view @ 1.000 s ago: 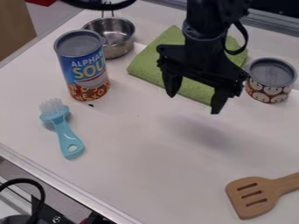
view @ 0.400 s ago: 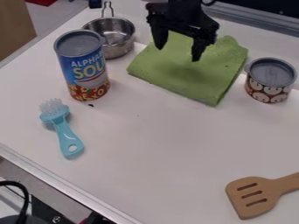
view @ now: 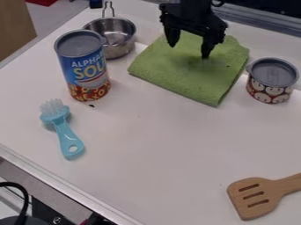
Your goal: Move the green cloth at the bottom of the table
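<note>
The black gripper [view: 189, 51] hangs at the top of the view, over the upper part of the green cloth [view: 187, 74]. Its two fingers stand apart, pointing down, with nothing seen held between them. The cloth lies folded and flat in the upper middle of the white table [view: 153, 145]; the gripper covers part of its far edge. Whether the fingertips touch the cloth, I cannot tell.
Left of the cloth stand a soup can [view: 88, 72] and a metal pot [view: 117, 38]. A small can [view: 270, 81] is close on its right. A blue brush [view: 63, 129] lies at the left, a wooden spatula [view: 255, 197] at the lower right.
From lower down over the cloth's front part, the gripper has moved up the view to the far side, then slightly right. The cloth has not visibly moved.
</note>
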Controlling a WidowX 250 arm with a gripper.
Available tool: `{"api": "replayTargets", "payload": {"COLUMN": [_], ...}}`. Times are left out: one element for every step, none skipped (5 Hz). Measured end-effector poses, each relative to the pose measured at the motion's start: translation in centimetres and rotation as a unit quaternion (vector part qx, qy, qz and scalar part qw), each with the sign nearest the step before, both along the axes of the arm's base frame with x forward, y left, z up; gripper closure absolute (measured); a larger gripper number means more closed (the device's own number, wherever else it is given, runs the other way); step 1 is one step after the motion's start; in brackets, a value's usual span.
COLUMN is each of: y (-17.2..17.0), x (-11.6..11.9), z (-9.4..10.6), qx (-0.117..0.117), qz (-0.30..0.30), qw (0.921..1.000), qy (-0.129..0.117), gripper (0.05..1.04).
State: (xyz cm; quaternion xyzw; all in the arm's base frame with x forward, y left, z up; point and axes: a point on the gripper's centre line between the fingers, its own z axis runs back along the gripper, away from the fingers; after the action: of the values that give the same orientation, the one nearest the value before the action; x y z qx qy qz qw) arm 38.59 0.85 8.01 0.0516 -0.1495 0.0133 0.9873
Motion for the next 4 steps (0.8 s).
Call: {"api": "replayTargets", "payload": {"y": [-0.6, -0.4, -0.4, -0.4], "x": [0.0, 0.4, 0.3, -0.3], "z": [-0.1, -0.3, -1.4, -2.5], "qx": [-0.017, -0.013, -0.002, -0.002], "qz": [-0.006, -0.001, -0.010, -0.011], "qw": [0.9998, 0.9998, 0.9999, 0.9999], "qy": [0.005, 0.014, 0.012, 0.012], "gripper": [0.444, 0.731, 0.938, 1.030]}}
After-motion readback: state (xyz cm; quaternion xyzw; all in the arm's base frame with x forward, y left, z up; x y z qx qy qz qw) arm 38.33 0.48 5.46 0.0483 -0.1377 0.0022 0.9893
